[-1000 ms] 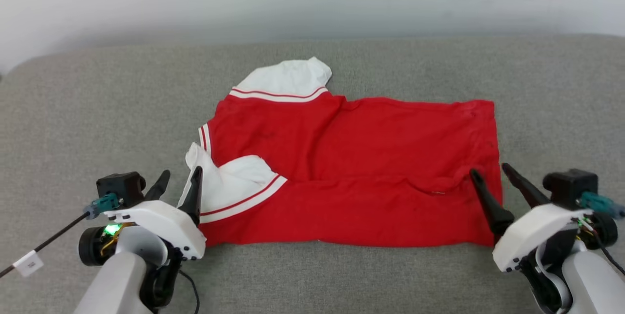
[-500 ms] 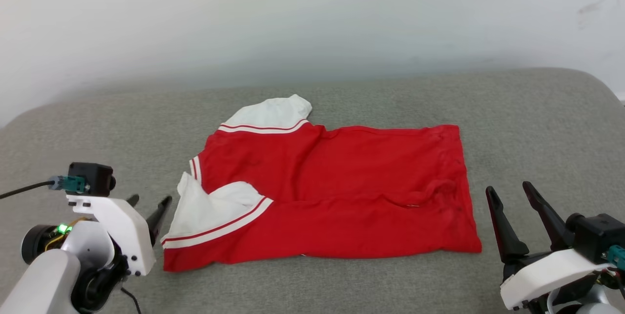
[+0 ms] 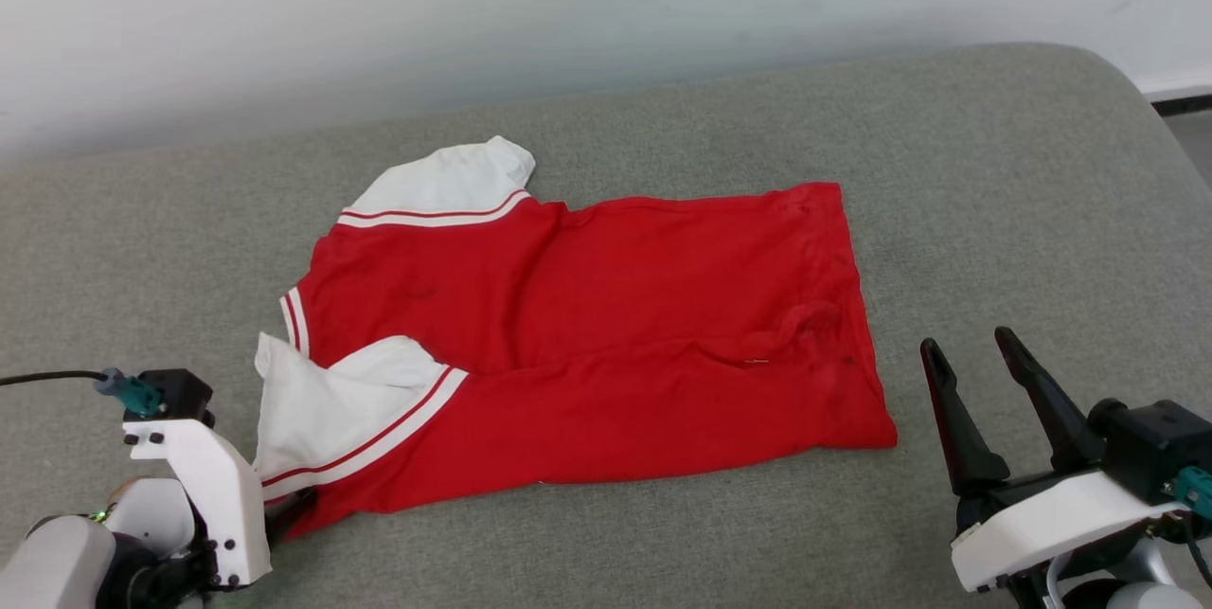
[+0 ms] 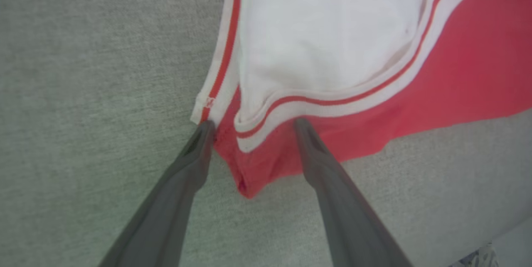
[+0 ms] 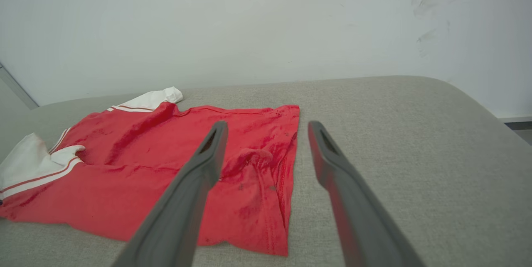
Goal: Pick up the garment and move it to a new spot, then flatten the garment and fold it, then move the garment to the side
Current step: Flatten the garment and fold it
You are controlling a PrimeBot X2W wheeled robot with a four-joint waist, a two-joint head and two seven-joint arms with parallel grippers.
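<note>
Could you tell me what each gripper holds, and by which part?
Nothing is held: left gripper open at the shirt's corner, right gripper open beside the shirt.

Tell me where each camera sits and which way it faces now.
Left wrist view: on the left wrist, looking down along the open left hand at the white-sleeved corner of the garment on the cushion.
Right wrist view: on the right wrist, looking low across the cushion toward the wall, past the open right hand.
Head view: on the head, facing forward and down at the garment; both hands at the bottom corners.
Shared: all three show the garment.
</note>
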